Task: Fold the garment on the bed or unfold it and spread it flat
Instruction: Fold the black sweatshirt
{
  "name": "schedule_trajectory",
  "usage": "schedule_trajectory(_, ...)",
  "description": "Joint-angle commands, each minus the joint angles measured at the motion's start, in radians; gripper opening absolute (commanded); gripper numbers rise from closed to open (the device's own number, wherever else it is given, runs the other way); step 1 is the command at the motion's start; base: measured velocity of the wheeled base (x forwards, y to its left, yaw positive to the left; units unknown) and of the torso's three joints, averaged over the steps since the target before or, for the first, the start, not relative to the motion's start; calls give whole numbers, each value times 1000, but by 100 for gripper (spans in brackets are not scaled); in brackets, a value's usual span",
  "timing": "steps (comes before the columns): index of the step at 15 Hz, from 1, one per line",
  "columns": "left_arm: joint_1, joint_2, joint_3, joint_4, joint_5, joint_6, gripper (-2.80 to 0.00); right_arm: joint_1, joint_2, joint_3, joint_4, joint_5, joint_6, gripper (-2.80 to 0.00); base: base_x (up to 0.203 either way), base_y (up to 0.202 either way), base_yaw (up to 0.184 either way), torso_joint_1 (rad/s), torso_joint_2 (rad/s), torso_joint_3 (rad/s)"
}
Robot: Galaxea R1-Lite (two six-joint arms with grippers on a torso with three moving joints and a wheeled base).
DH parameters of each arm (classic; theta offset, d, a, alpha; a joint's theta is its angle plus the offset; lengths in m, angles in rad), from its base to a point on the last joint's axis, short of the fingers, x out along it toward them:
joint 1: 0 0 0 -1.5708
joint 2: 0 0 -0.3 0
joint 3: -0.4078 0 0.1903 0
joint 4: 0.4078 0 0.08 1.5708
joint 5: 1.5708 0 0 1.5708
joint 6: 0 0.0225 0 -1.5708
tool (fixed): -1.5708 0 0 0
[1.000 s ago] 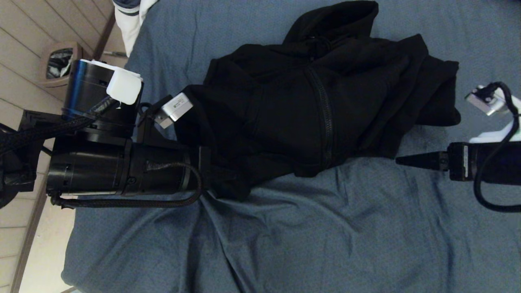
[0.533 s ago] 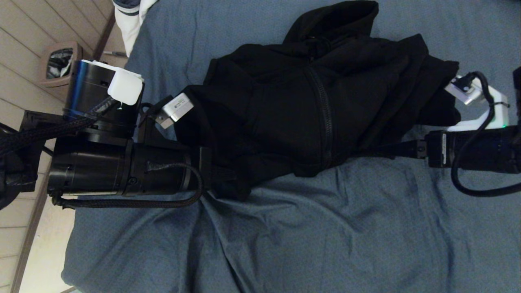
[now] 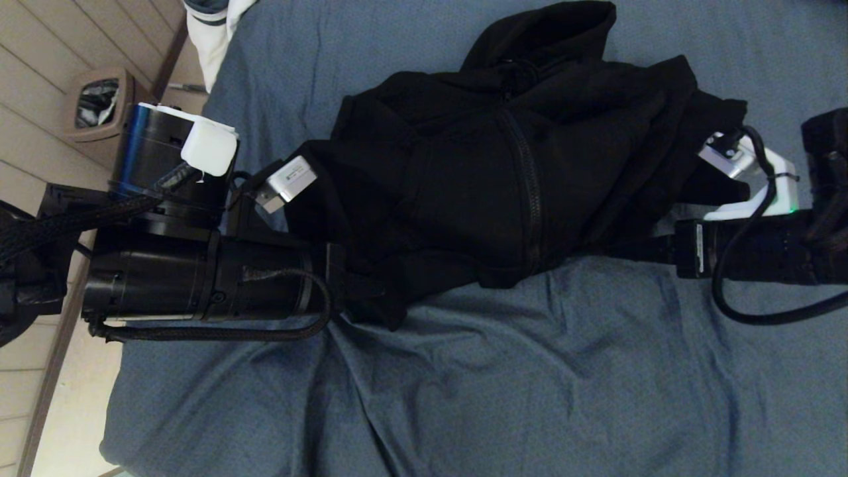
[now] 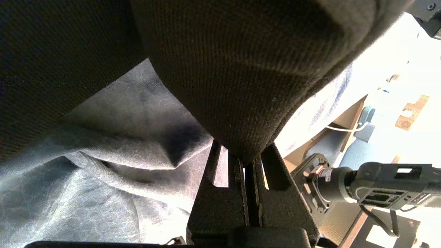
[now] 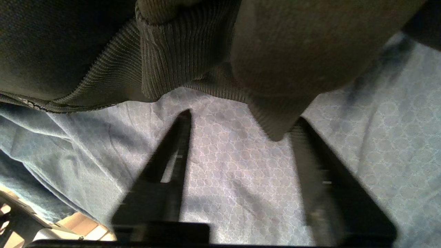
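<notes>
We see the garment [image 3: 503,165], a black zip hoodie, lying bunched in the middle of the bed [image 3: 530,371], hood toward the far side, zipper [image 3: 527,192] running down its centre. It's crumpled w/ folds stacked on its right side, not flat. The blue-grey sheet is wrinkled near the hoodie's lower edge.

Our left claw [image 4: 248,162] sits at the hoodie's left edge, low on the bed. In the left wrist view its fingers [image 4: 237,179] are pressed nearly together, w/ a fold of black fabric pinched at the tips, so it's clamped on the garment. In the head view the tips are hidden under cloth; only the arm's black barrel [image 3: 199,278] shows.

Our right claw [image 5: 241,137] is at the hoodie's right edge, reaching in under the overhanging fabric. In the right wrist view its two fingers [image 5: 172,151] stand apart, approx. half wide, sheet visible between them. A ribbed cuff or hem [image 5: 179,58] hangs just above, and a point of cloth dips by one finger tip; nothing is gripped yet. In the head view its tips are lost against the black cloth.

Beyond the bed's left edge: wood floor, a small bin [image 3: 98,103], and a bit of white and navy bedding [image 3: 215,26] at the far corner.
</notes>
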Motion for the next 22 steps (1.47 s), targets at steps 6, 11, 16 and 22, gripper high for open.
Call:
schedule_trajectory(6, 2, -2, -3, 0, -2, -5, -280, 0, 2, 3, -29, 1, -3, -280, 0, 0, 0, 0, 0, 0)
schedule_trajectory(11, 2, -51, -3, 8, 0, -5, -280, -1, -63, -8, -26, -2, 4, -280, 0, 0, 0, 0, 0, 0)
schedule_trajectory(16, 11, -129, -8, 55, 3, -6, -280, -1, -174, -33, 31, -2, 51, -280, 0, 0, 0, 0, 0, 0)
schedule_trajectory(22, 11, -283, 9, 185, 9, -10, -280, -1, -325, -74, 302, -2, 52, -280, 0, 0, 0, 0, 0, 0)
